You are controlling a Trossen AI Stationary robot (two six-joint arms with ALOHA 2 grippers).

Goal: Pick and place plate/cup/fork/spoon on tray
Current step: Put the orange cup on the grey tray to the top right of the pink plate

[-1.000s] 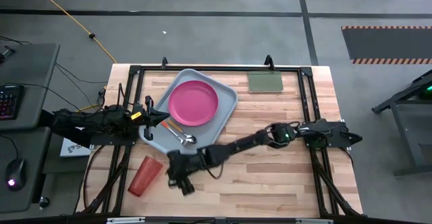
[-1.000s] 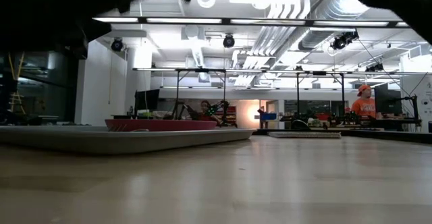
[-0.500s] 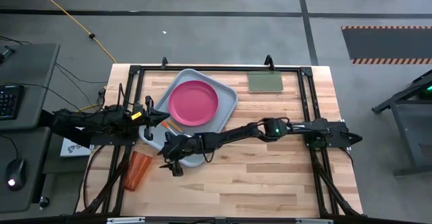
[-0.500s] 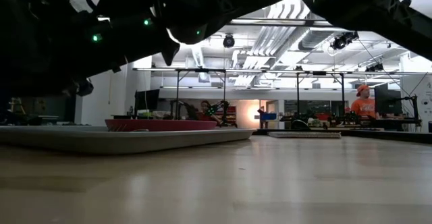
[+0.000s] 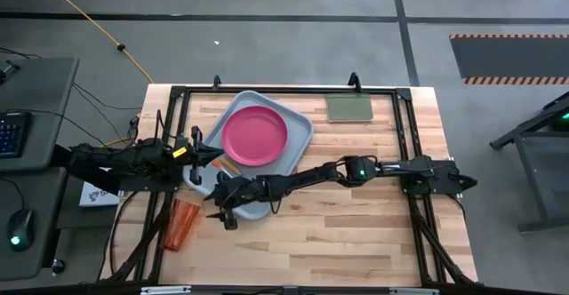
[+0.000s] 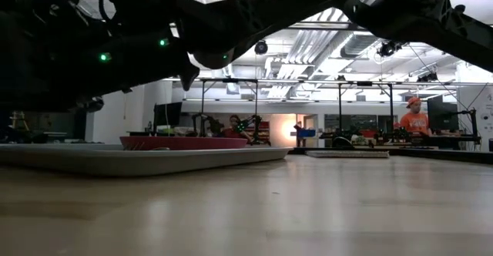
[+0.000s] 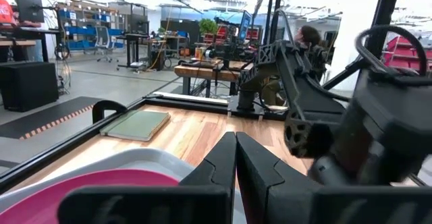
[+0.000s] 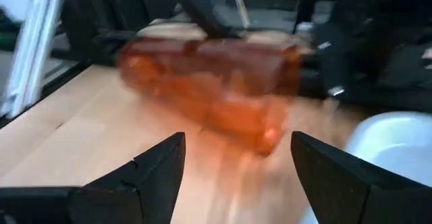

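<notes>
From above we see the tray [image 5: 300, 131] on the left half of the table [image 5: 373, 233], set at an angle. The plate [image 5: 254, 135] lies inside the tray, in its far part. A piece of cutlery [image 5: 228, 165] with an orange handle lies in the tray beside the near edge of the plate; we cannot tell if it is the fork or the spoon, because the right arm covers the rest.

The cup [image 5: 180, 224] lies on its side on the table, near the left front corner and outside the tray. In the right wrist view the cup [image 8: 216, 82] is just in front of the fingers and is not between them.

The right pincer [image 5: 220, 213] is stretched far across the table to the near corner of the tray, just beside the cup. Its fingers [image 8: 152, 170] stand wide apart and hold nothing.

The left pincer [image 5: 216, 155] waits at the left edge of the tray, near the plate. Its two fingers [image 7: 216, 170] are pressed together with nothing between them.

A green pad [image 5: 349, 107] lies at the far edge of the table, well apart from the tray.
</notes>
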